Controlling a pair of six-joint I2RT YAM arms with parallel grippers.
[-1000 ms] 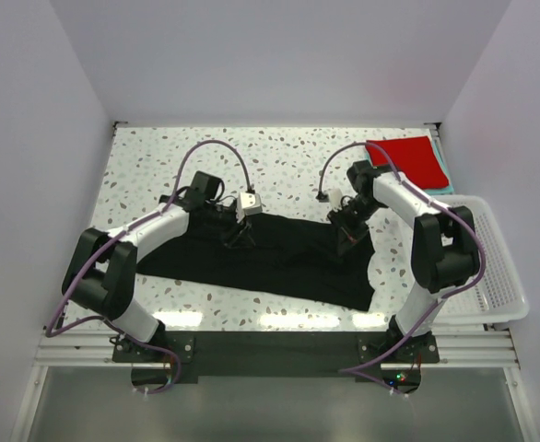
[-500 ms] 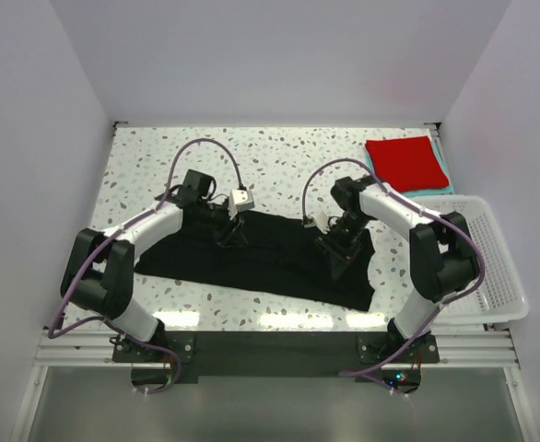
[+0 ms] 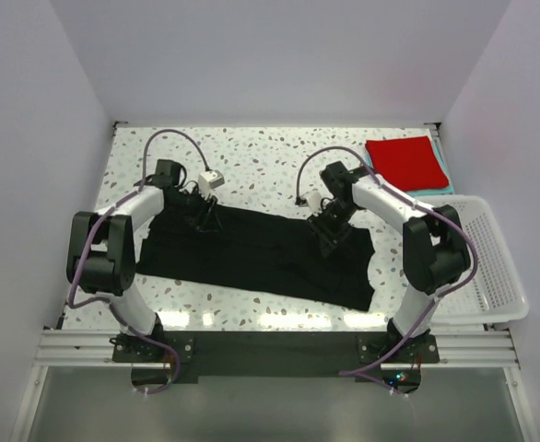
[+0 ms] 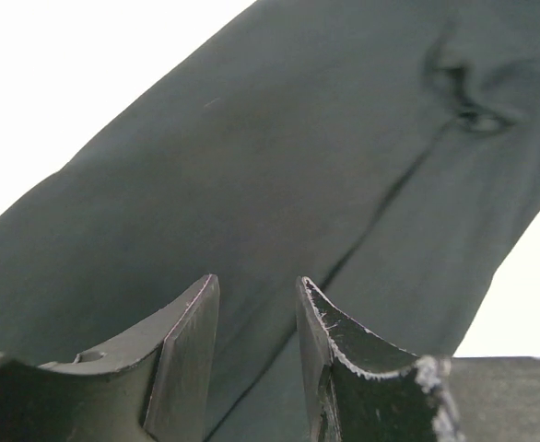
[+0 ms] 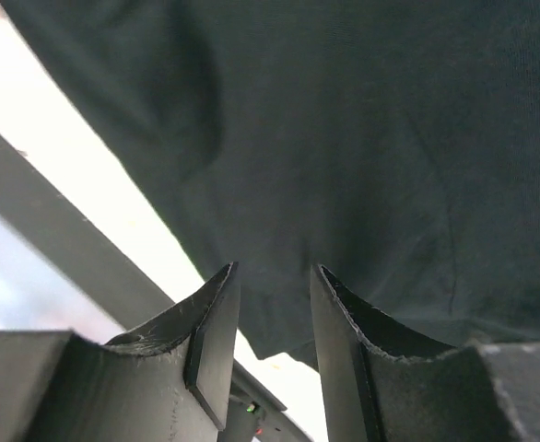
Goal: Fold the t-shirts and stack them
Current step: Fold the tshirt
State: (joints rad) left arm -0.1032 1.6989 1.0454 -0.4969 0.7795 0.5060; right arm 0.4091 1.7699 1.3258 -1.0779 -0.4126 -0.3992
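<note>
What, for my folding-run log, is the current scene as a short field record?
black t-shirt: laid out across table centre, not stacked
red t-shirt: folded, far right corner, on teal t-shirt
left end effector: open, above black t-shirt's left part
right end effector: open, above its right part
basket: right table edge
</note>
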